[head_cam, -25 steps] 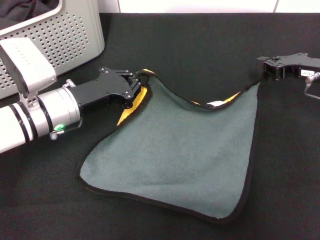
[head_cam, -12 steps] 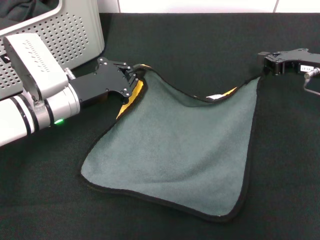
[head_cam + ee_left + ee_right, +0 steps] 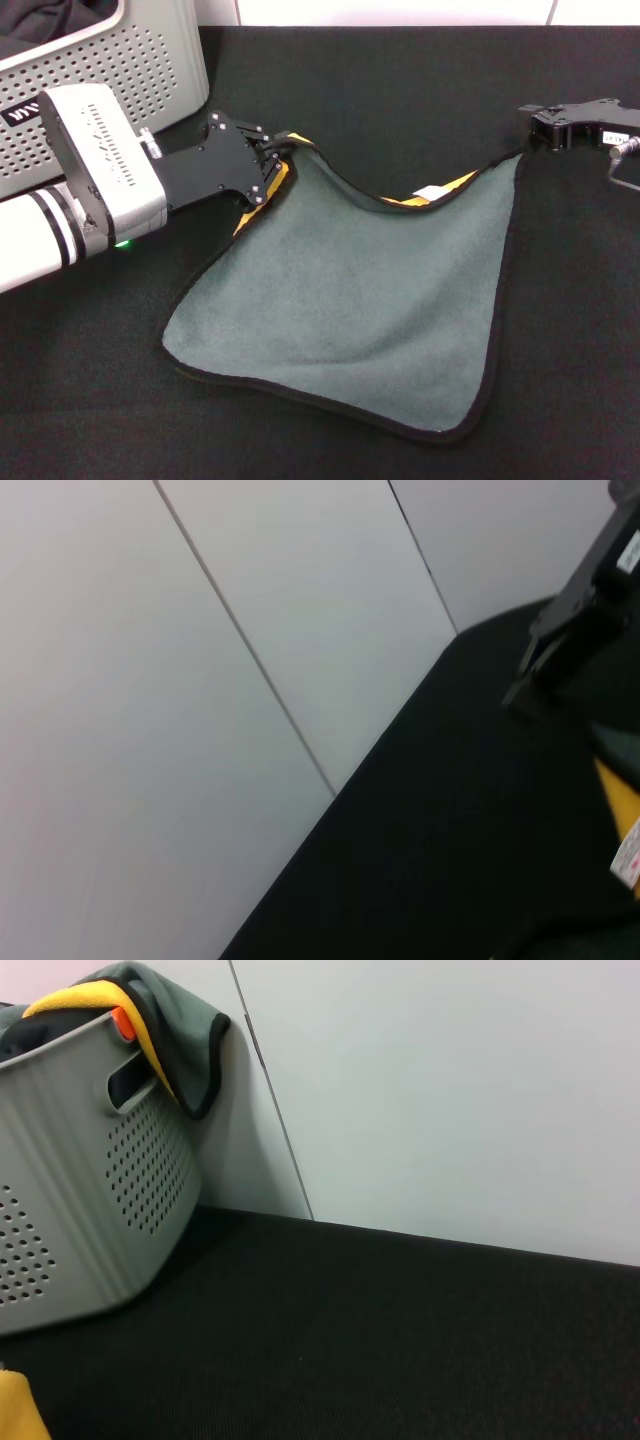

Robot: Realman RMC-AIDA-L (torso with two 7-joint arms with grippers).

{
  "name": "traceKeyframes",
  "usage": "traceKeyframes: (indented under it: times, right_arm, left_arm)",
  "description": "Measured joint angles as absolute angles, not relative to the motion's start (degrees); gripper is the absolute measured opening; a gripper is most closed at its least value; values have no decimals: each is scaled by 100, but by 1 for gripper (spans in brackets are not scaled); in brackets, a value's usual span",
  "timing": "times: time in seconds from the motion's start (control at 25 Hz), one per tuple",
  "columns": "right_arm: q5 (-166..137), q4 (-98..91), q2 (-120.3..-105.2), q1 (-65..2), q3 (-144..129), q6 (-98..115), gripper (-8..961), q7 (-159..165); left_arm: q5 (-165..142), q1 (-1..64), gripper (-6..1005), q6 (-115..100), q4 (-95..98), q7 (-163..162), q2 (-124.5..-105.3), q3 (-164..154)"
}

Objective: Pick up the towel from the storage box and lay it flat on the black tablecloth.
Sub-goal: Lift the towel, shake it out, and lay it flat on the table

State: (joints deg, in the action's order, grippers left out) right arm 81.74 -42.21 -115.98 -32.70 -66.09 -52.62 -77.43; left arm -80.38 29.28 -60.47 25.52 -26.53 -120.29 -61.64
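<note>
The left tool point(image 3: 272, 165) pinches the towel point(image 3: 360, 300) corner, stretching it flat on the black tablecloth point(image 3: 400, 90); the right tool point(image 3: 545, 125) pinches another corner.

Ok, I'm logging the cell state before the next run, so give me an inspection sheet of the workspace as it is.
Surface: black tablecloth covers the table; no bare table seen.
Job's things: towel out of the box, grey-green face up, mostly spread, far edge sagging with yellow and a white label showing. Storage box at far left.
Clutter: another towel draped over the box rim; dark fabric inside it.
Grippers: left gripper at the towel's far left corner, which lies between its fingers; right gripper shut on the far right corner.
Cables: thin cable by the right gripper.
Surroundings: pale panelled wall behind the table.
</note>
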Motion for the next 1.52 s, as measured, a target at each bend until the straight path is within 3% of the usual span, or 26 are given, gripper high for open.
traceKeyframes:
  times: [1.52]
  right_arm:
    - [8184, -3905, -11584, -3424, -6572, -4748, 6, -7740]
  left_arm:
    - [-5606, 2980, 32, -4451, 2338, 1425, -12072, -7695]
